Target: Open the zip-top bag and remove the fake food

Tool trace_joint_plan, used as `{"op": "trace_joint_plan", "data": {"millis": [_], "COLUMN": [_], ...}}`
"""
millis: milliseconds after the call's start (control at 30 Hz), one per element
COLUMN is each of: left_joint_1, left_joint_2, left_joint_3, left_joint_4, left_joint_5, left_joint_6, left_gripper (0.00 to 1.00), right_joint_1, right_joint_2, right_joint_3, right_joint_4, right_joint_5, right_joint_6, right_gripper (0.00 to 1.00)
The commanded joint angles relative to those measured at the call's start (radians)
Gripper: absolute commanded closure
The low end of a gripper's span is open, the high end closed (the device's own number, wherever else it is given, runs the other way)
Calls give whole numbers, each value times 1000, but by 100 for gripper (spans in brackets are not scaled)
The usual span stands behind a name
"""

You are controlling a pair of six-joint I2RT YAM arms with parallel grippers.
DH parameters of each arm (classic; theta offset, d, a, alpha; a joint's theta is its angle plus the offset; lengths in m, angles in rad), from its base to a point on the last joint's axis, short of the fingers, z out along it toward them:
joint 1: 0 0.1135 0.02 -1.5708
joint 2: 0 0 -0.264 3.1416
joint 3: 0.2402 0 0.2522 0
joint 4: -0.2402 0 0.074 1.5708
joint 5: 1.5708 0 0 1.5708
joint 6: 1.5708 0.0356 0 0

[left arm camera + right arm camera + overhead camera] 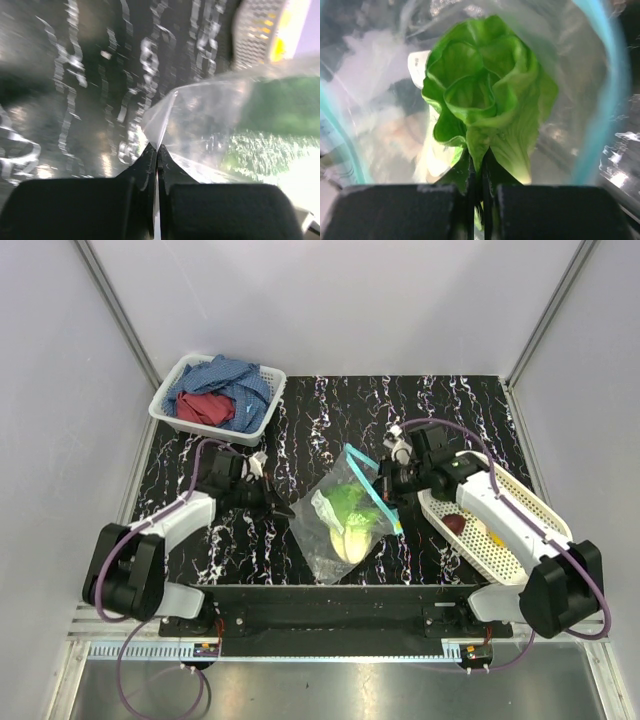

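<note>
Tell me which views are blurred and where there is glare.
Top external view: sharp, evenly lit. Left wrist view: the table is smeared by blur, and the white basket is washed out. Right wrist view: the lettuce is fairly clear, but the zip-top bag around it is hazy with glare.

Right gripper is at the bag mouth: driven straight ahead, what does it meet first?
The lettuce: the right gripper is shut on its lower edge inside the zip-top bag; pushing on would likely shove it deeper.
</note>
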Motion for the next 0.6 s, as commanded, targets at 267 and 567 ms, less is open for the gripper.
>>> {"op": "trace_joint_plan", "data": {"millis": [267,567], "left_joint_1": [3,-90], "left_joint_2": [51,-217], "left_joint_3": [122,387], "left_joint_4": [-76,-243], "left_joint_5": [-170,-200], "left_joint_6": [142,-34], "left_gripper": [35,1], "right_joint_1": [-5,9], "right_joint_2": [-24,-7], "right_joint_3": [263,244], "right_joint_4": [-293,-241], "right_joint_5": [285,219], "right_joint_6": [-46,-124], "right_gripper": [100,100]}}
